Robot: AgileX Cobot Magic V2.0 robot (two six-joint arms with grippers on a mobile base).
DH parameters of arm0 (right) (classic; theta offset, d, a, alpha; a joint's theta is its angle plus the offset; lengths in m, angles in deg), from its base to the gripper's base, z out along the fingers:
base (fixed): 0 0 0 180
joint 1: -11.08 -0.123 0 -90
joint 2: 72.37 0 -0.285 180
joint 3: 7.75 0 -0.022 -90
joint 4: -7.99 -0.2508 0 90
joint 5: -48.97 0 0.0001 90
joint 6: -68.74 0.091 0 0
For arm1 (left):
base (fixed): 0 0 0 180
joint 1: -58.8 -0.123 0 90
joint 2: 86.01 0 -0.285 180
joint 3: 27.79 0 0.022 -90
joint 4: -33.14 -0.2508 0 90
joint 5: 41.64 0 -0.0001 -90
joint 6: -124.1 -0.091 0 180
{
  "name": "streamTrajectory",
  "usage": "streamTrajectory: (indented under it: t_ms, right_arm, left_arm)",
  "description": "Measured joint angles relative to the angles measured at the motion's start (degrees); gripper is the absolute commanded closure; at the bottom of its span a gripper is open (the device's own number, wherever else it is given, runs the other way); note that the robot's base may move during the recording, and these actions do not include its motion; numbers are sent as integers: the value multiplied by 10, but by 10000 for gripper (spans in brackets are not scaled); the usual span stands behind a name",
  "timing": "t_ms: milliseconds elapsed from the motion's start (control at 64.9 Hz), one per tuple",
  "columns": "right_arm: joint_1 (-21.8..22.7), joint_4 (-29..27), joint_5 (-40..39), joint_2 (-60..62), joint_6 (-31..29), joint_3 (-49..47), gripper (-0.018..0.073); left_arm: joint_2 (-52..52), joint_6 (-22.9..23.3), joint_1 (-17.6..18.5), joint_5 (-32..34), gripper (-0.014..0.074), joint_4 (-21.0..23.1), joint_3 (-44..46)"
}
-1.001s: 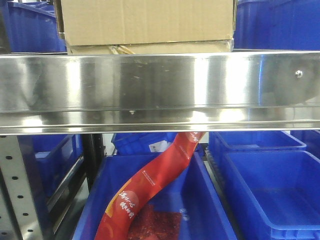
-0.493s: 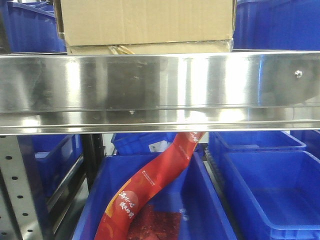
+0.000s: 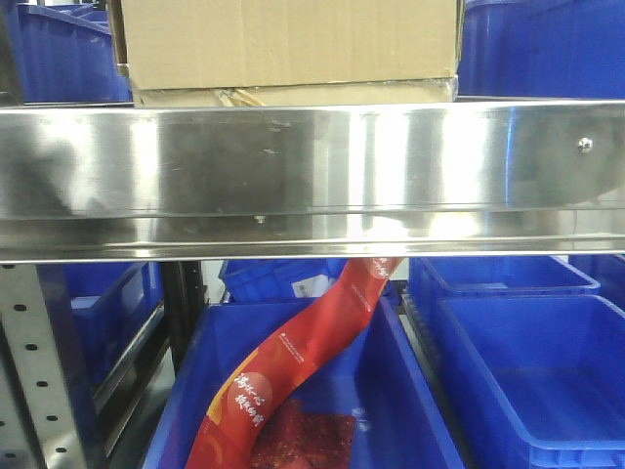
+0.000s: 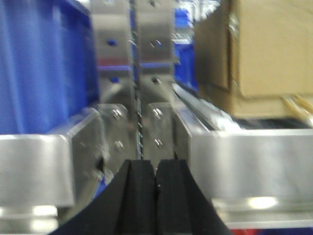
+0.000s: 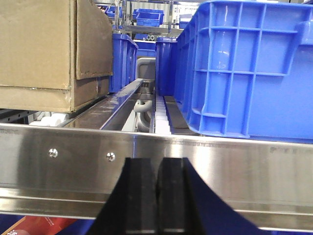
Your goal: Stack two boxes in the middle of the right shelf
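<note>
On shelf: large box atop thin box, long axes along lip.

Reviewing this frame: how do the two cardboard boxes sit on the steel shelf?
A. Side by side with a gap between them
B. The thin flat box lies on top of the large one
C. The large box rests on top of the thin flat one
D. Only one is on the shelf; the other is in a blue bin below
C: the large box sits directly on the thin flat box, both above the shelf lip.
</note>
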Motion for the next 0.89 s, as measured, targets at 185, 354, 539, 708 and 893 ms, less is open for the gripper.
streamTrajectory:
  t_ms: [185, 354, 539, 708, 893]
  right_arm:
    - [0, 0, 0, 0, 0, 0, 720]
    - [0, 0, 0, 0, 0, 0, 720]
    - [0, 0, 0, 0, 0, 0, 720]
    - [0, 0, 0, 0, 0, 0, 720]
    - [0, 0, 0, 0, 0, 0, 720]
  left_arm:
    - [0, 0, -1, 11, 689, 0, -1]
    - [0, 0, -1, 12, 689, 0, -1]
    - [0, 0, -1, 15, 689, 0, -1]
    - [0, 0, -1, 15, 689, 0, -1]
    - [0, 0, -1, 15, 689, 0, -1]
